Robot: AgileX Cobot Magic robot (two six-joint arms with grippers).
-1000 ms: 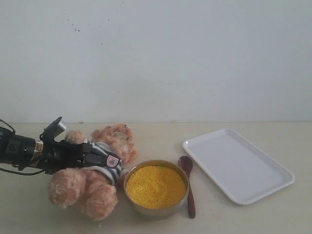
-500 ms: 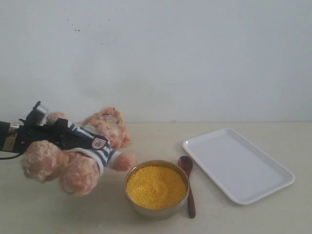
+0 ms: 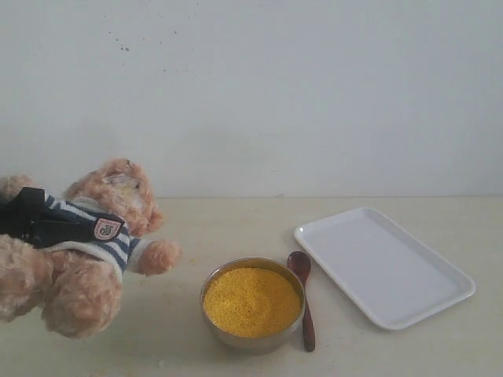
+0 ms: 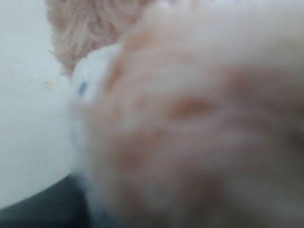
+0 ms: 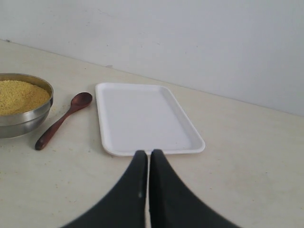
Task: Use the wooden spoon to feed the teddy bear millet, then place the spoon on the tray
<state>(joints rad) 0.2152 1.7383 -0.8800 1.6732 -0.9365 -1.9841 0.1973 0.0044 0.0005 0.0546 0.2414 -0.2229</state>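
Since the earlier frame, the teddy bear (image 3: 86,275) has moved up and toward the left edge, away from the millet (image 3: 251,301). The left gripper (image 3: 59,226) is clamped across its striped torso. The right gripper (image 5: 148,154) has its fingers together and is empty. The wooden spoon (image 3: 306,306) lies at bottom centre, between the steel bowl (image 3: 251,339) and the tray (image 3: 385,267).

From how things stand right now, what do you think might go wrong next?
The left gripper holds the teddy bear tilted by its soft striped torso; it may slip or sag. The wooden spoon lies flat beside the steel bowl, so the shut right gripper might nudge the bowl and spill millet when picking it up.
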